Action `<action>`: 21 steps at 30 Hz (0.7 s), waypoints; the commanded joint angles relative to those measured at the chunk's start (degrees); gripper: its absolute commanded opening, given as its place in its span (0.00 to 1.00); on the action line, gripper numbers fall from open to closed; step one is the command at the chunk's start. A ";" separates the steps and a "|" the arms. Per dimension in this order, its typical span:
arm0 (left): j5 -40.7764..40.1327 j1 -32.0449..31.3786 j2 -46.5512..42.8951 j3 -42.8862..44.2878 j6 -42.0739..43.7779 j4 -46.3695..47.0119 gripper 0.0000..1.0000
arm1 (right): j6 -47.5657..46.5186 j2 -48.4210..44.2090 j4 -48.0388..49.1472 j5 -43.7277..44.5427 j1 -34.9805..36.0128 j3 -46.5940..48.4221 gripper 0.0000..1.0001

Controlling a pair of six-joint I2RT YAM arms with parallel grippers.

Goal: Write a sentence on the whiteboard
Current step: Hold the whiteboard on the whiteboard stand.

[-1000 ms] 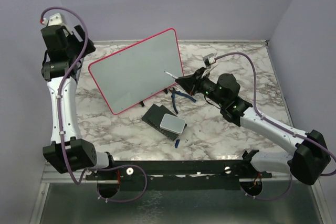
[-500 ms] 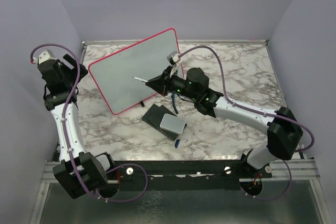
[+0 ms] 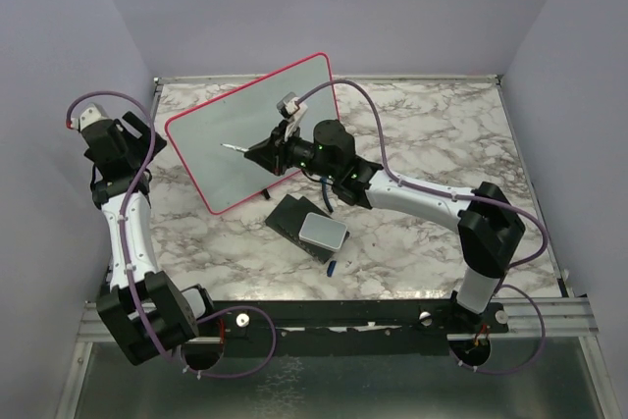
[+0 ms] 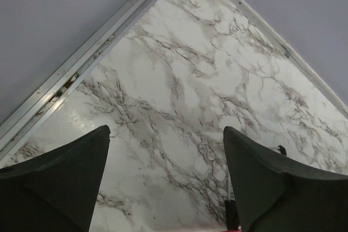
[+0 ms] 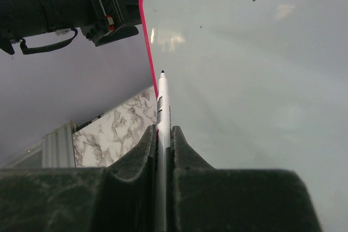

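The whiteboard (image 3: 257,123) stands tilted on its black feet at the middle back, with a red-pink frame. Its face is blank in both views; no sentence shows. My right gripper (image 3: 263,152) is shut on a white marker (image 3: 235,148) whose dark tip points at the left half of the board. In the right wrist view the marker (image 5: 162,96) sticks up between the shut fingers (image 5: 145,145), its tip near the board's (image 5: 250,80) left edge; I cannot tell if it touches. My left gripper (image 3: 145,140) is open and empty to the left of the board, over bare marble (image 4: 166,134).
A dark block with a grey-white pad (image 3: 312,226) lies in front of the board. A small blue cap (image 3: 333,265) lies near it. A blue-handled tool (image 3: 327,189) lies under the right arm. Purple walls close the left, back and right.
My right gripper has moved left across the board's face with the marker, from the right edge to the left half. The left arm has come down and toward the front at the far left.
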 commanded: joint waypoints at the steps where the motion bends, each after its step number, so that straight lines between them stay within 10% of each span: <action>1: -1.16 -0.30 1.94 -0.80 1.61 2.16 0.86 | -2.68 0.56 2.59 -1.70 1.23 0.11 0.01; 21: 0.59 -4.18 8.02 -0.20 3.52 1.42 0.86 | -3.38 4.95 6.34 0.72 3.11 3.45 0.01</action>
